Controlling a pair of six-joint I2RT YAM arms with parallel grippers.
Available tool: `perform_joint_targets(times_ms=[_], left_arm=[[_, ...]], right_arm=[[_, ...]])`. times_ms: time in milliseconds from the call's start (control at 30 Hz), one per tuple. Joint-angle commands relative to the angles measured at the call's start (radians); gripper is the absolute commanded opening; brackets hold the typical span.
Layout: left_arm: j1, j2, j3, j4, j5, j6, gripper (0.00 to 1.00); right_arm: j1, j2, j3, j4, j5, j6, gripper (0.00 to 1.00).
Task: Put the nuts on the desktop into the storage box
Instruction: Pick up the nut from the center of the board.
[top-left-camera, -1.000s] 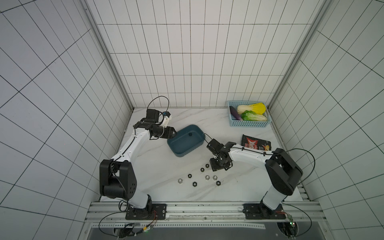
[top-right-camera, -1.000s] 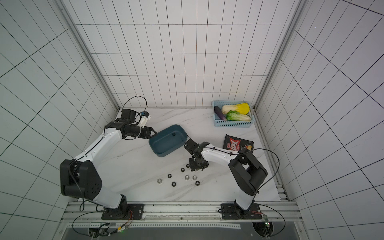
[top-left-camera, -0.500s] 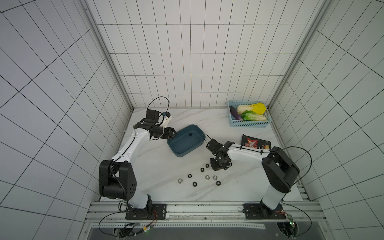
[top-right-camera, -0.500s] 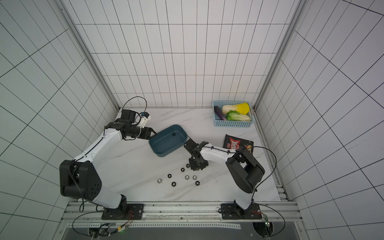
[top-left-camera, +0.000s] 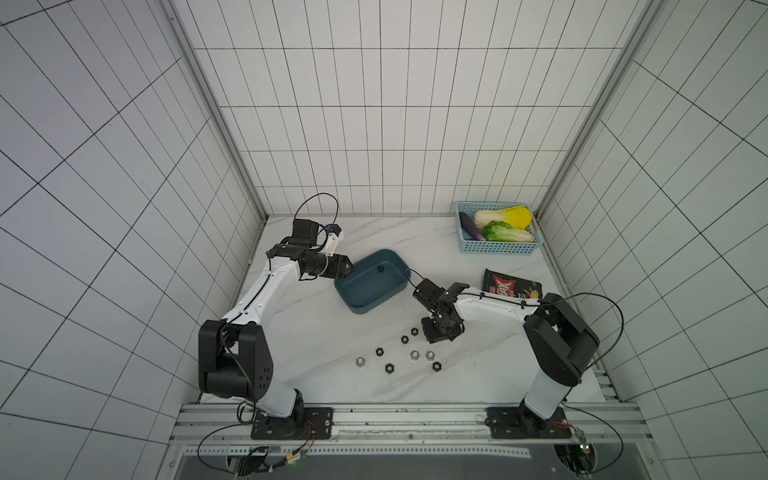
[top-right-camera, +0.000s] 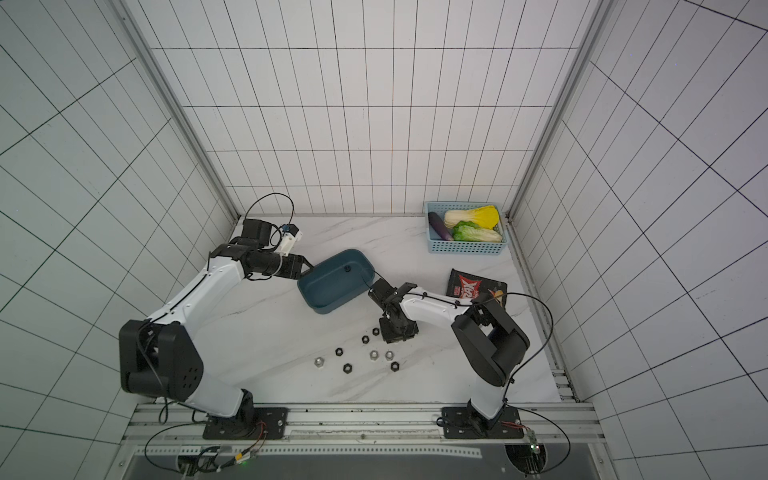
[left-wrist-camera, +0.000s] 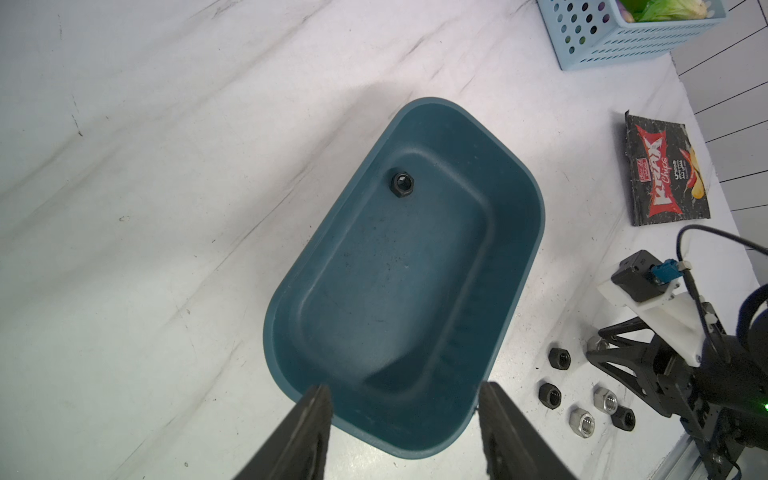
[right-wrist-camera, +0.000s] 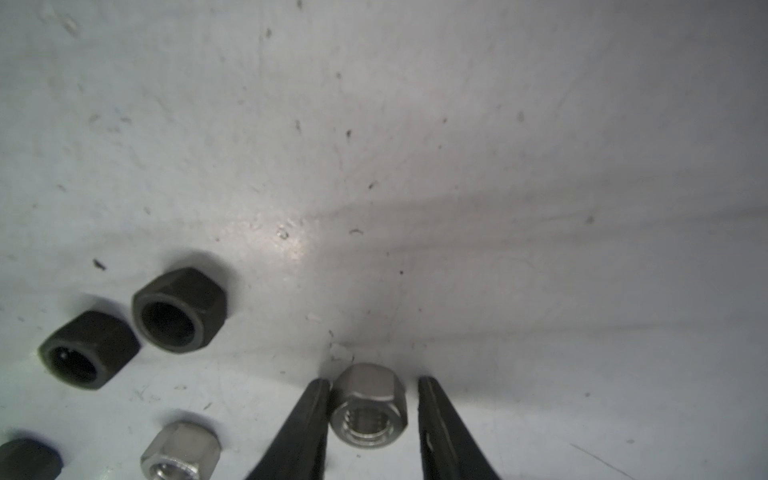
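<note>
Hovering low over the desktop in both top views, the right gripper sits beside loose nuts. Left wrist: the left gripper gapes wide at the box end, contact unclear; one black nut lies inside. Right wrist: narrow jaws bracket a silver nut, not clamped.

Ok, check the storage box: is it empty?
No, one black nut lies on the floor of the teal storage box.

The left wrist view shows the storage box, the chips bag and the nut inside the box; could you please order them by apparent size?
Largest to smallest:
1. storage box
2. chips bag
3. nut inside the box
</note>
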Motion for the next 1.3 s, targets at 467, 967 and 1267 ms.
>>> perform_joint_targets(times_ms=[467,967,1267], left_arm=[[0.005,-0.002,0.044,-0.061,0.126,0.065,0.64],[-0.031,-0.005,0.170,-0.207,0.607,-0.011,0.85],[-0.176,0.070,0.276,-0.209,0.925,-0.171,0.93]], right_arm=[[0.004,-0.231,-0.076,0.144,0.059,-0.074,0.26],[0.007,-0.587,-0.093,0.422,0.168,-0.260,0.25],[0.034,-0.717,-0.125,0.620,0.109,-0.309,0.25]])
